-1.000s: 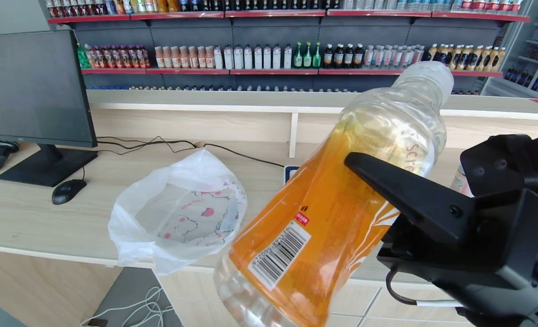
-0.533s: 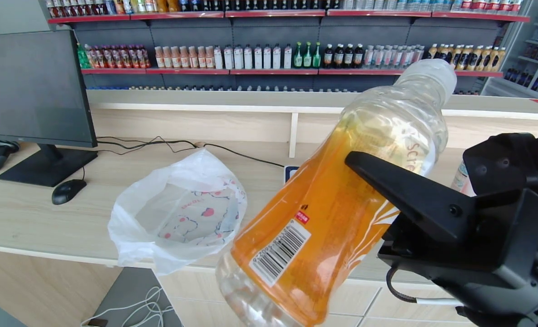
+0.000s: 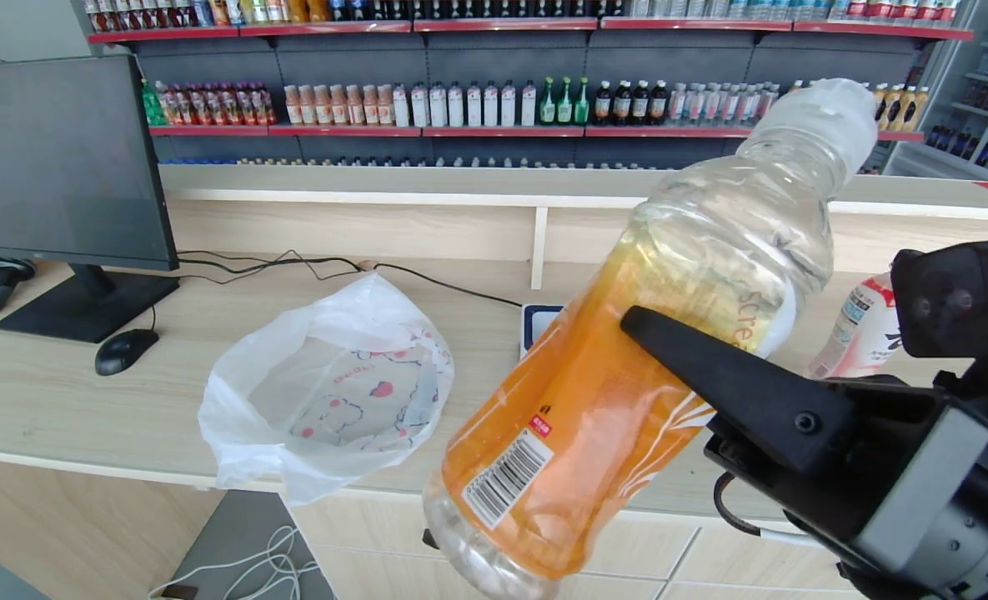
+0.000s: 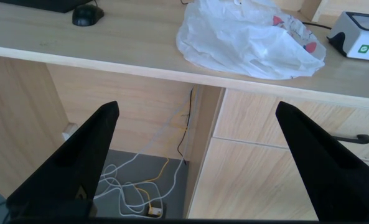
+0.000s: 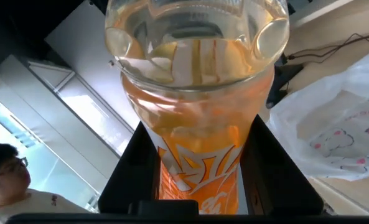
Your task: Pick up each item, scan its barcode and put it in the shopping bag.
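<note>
Worktop (image 3: pixel 60 400): light wood and wide, carrying everything below.

Shopping bag (image 3: pixel 327 392): white plastic, slumped on the worktop near its front edge, mouth open upward. It lies to the left of the held item.

Bottle (image 3: pixel 627 375): orange drink, held in the air above the front edge of the worktop. Its long axis is tilted, cap up and away to the right, base down toward the robot. A second bottle (image 3: pixel 865 329) stands on the worktop at far right.

Right claw (image 5: pixel 200 180): pinching the bottle across its labelled body, one finger on each side. This arm already has the item, so the coming move falls to it.

Left claw (image 4: pixel 196 109): spread, holding nothing, low in front of the cabinet below the worktop edge.

Scanner (image 3: pixel 535 321): small white box on the worktop beyond the bottle, between it and the bag.

Barcode (image 3: pixel 508 490): near the base, facing the robot. Judgement: it points away from the scanner, so the bottle needs turning.

Views: the head view gives the barcode. The right wrist view gives both fingers flanking the bottle. The left wrist view gives the scanner (image 4: pixel 358 28) unblocked.
</note>
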`<state>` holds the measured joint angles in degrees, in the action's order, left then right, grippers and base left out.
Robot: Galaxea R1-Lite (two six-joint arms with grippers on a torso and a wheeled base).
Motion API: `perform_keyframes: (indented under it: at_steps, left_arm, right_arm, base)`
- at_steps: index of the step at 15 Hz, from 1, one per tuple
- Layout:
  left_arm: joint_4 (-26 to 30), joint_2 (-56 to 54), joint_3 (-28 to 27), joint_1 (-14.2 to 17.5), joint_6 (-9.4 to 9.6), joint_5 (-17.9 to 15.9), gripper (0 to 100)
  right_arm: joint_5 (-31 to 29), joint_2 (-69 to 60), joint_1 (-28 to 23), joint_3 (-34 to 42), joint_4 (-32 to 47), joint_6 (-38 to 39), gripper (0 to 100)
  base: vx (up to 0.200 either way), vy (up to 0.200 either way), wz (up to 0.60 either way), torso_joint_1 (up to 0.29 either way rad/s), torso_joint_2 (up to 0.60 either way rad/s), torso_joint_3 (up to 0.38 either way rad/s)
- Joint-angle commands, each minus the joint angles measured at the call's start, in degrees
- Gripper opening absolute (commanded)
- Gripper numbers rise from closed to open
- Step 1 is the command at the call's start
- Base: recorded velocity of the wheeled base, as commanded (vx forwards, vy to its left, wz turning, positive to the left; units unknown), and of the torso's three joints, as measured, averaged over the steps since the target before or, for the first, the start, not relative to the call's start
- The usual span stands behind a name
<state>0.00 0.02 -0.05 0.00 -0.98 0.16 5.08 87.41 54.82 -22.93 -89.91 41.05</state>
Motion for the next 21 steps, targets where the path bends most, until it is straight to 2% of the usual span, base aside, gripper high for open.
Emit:
perform_keyframes:
  at_steps: [1,4,9,11,13,16,17,21]
  left_arm:
    - [0.0,-0.02,0.05,0.0,0.01,0.02,100]
    - [0.0,-0.02,0.05,0.0,0.01,0.02,100]
    - [0.0,-0.02,-0.04,0.0,0.01,0.02,100]
    - [0.18,-0.02,-0.04,0.0,0.01,0.02,100]
    - [0.0,-0.02,-0.04,0.0,-0.08,0.02,100]
    - [0.0,-0.02,-0.04,0.0,-0.08,0.02,100]
    - [0.0,-0.02,-0.04,0.0,0.01,0.02,100]
    - [0.0,-0.02,0.05,0.0,0.01,0.02,100]
  right_arm:
    - [-0.25,-0.22,-0.24,2.01,-0.09,-3.69,0]
    - [-0.34,-1.54,-1.21,6.67,-0.09,-13.36,0]
    - [-0.34,-1.36,-8.06,9.04,-0.09,-26.19,0]
    - [-0.51,-1.27,-9.56,11.07,-0.09,-28.3,0]
    - [-2.01,-0.66,-13.16,15.02,-0.09,-30.85,0]
    - [-2.18,-0.83,-17.56,15.64,-0.09,-34.63,0]
    - [-2.45,-0.31,-20.98,15.72,-0.09,-37.79,0]
    - [-2.45,2.33,-26.52,11.24,-0.09,-41.31,0]
  base:
    - [0.0,0.0,0.0,0.0,0.0,0.0]
    - [0.0,0.0,0.0,0.0,0.0,0.0]
    - [0.0,0.0,0.0,0.0,0.0,0.0]
    - [0.0,0.0,0.0,0.0,0.0,0.0]
    - [0.0,0.0,0.0,0.0,0.0,0.0]
    - [0.0,0.0,0.0,0.0,0.0,0.0]
    - [0.0,0.0,0.0,0.0,0.0,0.0]
    - [0.0,0.0,0.0,0.0,0.0,0.0]
